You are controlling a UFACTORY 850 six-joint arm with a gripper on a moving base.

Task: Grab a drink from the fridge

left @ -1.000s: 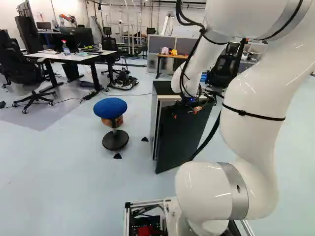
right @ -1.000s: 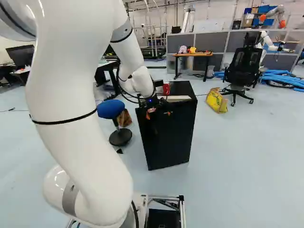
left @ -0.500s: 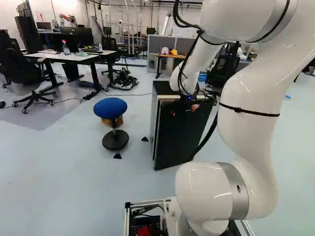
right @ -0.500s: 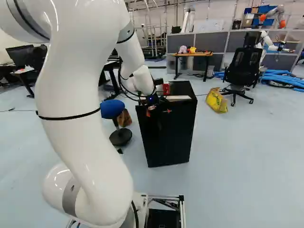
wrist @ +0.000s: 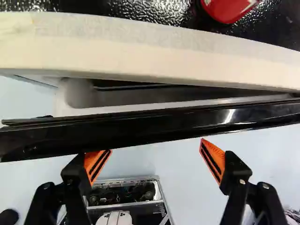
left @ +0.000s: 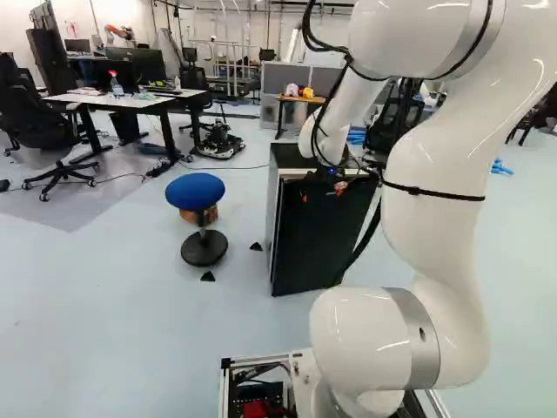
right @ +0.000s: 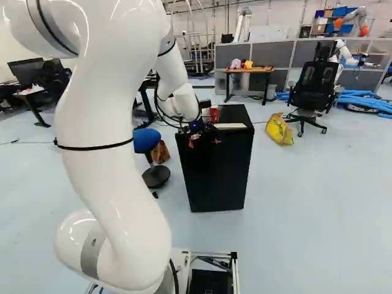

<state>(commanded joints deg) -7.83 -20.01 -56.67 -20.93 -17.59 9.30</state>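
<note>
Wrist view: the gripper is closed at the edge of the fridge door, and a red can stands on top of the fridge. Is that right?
Not quite: the wrist view shows the gripper open, at the edge of the fridge door. The red can does stand on top of the fridge.
</note>
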